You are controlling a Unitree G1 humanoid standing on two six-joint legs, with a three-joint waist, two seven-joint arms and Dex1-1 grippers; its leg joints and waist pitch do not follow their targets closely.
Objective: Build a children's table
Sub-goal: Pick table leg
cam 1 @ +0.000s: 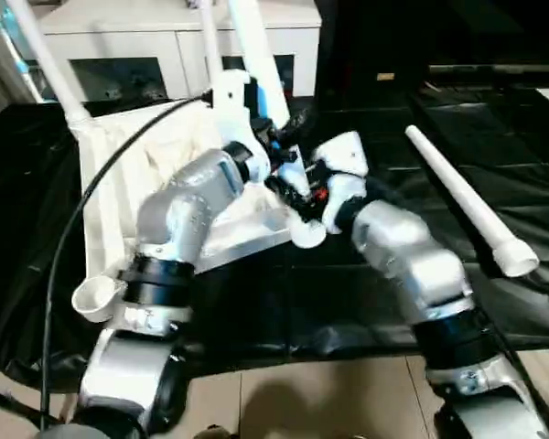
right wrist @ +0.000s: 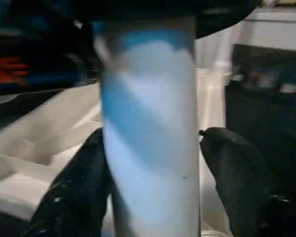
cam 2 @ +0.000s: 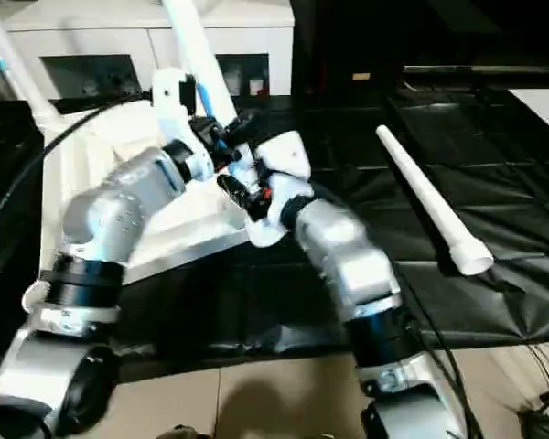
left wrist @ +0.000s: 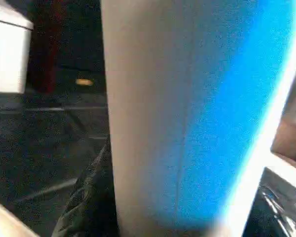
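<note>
The white table top lies upside down on the black-covered work table. One white leg stands in its far left corner socket. Another leg rises tilted from the top's right side, and both grippers meet at its lower end. My left gripper is closed on this leg, which looms close in the left wrist view. Just below it, my right gripper straddles the same leg with its black fingers slightly apart from it. A further leg lies loose on the black cover to the right.
A white glass-door cabinet stands behind the table. A black cable loops over the table top to my left arm. An empty corner socket juts out at the near left. The tiled floor begins at the table's front edge.
</note>
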